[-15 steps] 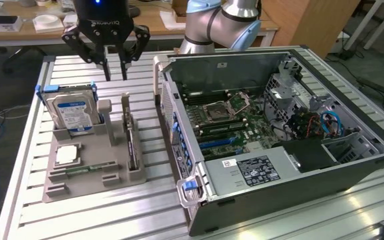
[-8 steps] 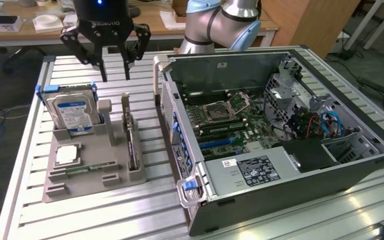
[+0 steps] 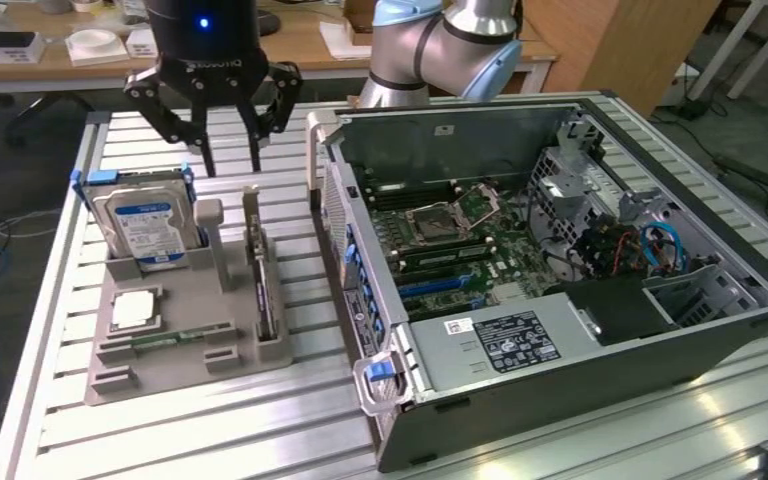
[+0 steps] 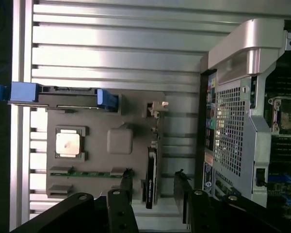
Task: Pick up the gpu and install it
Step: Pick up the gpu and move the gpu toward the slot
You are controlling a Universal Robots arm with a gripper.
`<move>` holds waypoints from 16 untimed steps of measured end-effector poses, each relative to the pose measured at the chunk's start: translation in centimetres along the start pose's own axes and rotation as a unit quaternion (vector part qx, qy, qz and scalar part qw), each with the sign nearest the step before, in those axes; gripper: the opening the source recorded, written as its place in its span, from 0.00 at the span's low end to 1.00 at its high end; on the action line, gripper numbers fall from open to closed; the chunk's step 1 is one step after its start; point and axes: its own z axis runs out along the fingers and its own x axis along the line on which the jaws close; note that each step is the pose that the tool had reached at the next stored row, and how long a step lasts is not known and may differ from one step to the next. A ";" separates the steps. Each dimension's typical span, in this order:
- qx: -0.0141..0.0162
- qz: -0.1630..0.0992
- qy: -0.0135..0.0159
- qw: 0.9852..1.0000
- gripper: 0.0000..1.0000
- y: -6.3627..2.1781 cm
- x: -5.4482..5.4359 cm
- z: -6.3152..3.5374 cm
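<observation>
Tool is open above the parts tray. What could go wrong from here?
1. The gpu stands on edge in a narrow slot of the tray; the open tool may straddle it off-centre and tilt it.
2. The hard drive stands close beside; a finger may clip it.

Ribbed table (image 3: 157, 440) gleams: bare brushed metal, catching the light. The tray (image 3: 171, 370) is dull grey matt plastic. The hard drive (image 3: 144, 225) shows silver metal and a glossy label. The gpu (image 4: 151, 174) edge looks dark, faintly shiny. Computer case (image 3: 598, 390): matt black panels, perforated steel mesh. Gripper (image 3: 231, 165) is black, semi-gloss.
</observation>
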 end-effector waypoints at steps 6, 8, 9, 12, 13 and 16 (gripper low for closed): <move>0.000 -0.002 0.000 1.000 0.47 -1.11 0.0 1.06; 0.000 -0.003 0.000 1.000 0.47 -1.36 0.1 1.41; 0.000 -0.003 0.000 1.000 0.47 -1.42 0.1 1.60; 0.000 -0.005 0.000 1.000 0.47 -1.65 0.1 2.12; 0.000 -0.005 0.000 1.000 0.47 -1.76 0.1 2.30; 0.000 -0.006 0.000 1.000 0.47 -2.51 0.1 2.74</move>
